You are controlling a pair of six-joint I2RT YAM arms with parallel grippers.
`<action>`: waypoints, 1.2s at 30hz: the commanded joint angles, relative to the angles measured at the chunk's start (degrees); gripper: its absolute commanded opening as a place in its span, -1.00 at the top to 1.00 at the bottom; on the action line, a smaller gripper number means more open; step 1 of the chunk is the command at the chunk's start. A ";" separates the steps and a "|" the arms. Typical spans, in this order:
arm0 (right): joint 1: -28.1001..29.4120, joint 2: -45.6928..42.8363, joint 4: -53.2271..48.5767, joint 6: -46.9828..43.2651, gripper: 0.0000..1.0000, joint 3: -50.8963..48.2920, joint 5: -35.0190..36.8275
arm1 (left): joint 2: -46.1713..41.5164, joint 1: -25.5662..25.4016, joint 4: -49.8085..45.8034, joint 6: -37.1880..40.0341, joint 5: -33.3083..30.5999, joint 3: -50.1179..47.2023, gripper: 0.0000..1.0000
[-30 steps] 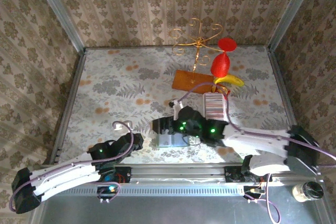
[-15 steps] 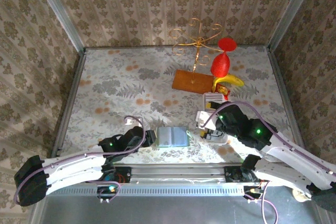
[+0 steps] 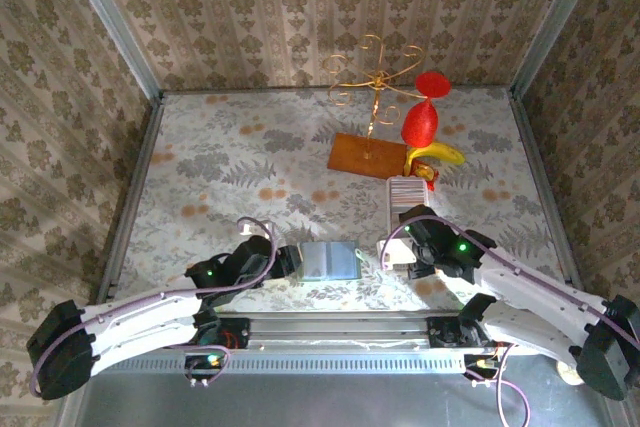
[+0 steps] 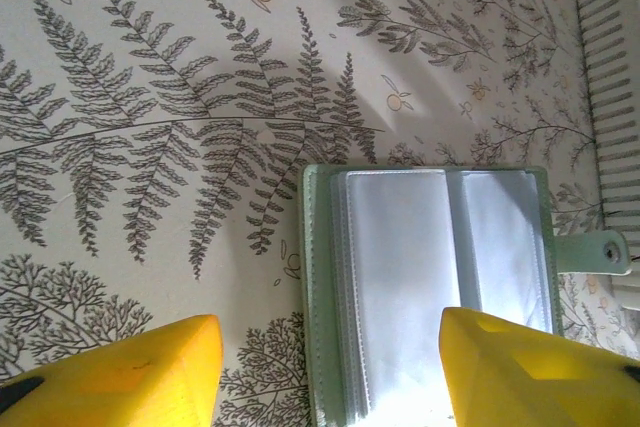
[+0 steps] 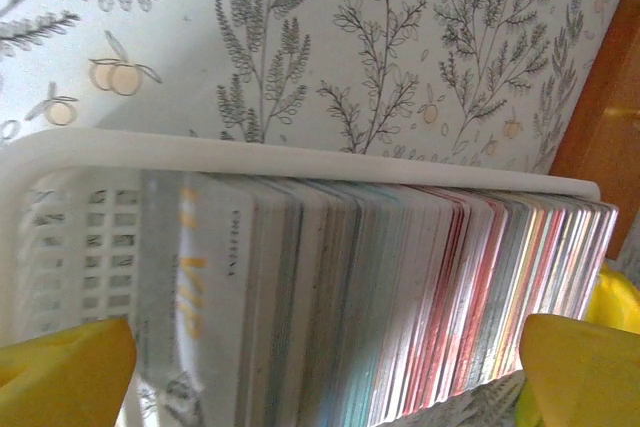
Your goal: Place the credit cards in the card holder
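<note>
Where the left arm reaches in from 7 o'clock, the left gripper (image 3: 283,262) hangs with its yellow fingers (image 4: 130,367) spread wide and nothing between them. The card holder (image 3: 330,261) lies open on the table (image 3: 220,167) just beside it at 3 o'clock, pockets up, its tab (image 4: 600,250) pointing to 3 o'clock in the wrist view. At 3 o'clock of the holder the right gripper (image 3: 398,250) is likewise spread, one finger on either side of the credit cards (image 5: 400,287), which stand on edge, packed in the white ribbed tray (image 5: 300,152); the brown wooden board (image 3: 365,155) lies near the tray at 11 o'clock.
</note>
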 commanded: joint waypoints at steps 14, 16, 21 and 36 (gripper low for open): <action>-0.48 5.99 7.14 0.10 -1.00 -1.36 5.36 | 3.90 0.36 5.69 -0.28 4.02 -2.28 -0.12; -0.48 5.70 7.01 -0.34 -1.00 -1.64 5.55 | 3.97 0.37 6.04 -0.48 4.07 -2.49 -0.09; -0.47 4.79 5.53 -1.25 -0.77 -1.88 6.05 | 4.06 0.34 5.60 -0.40 3.94 -2.50 0.05; -0.48 0.62 0.95 -0.99 0.07 -1.97 3.85 | 3.65 -0.66 5.27 -1.14 3.68 -2.17 0.30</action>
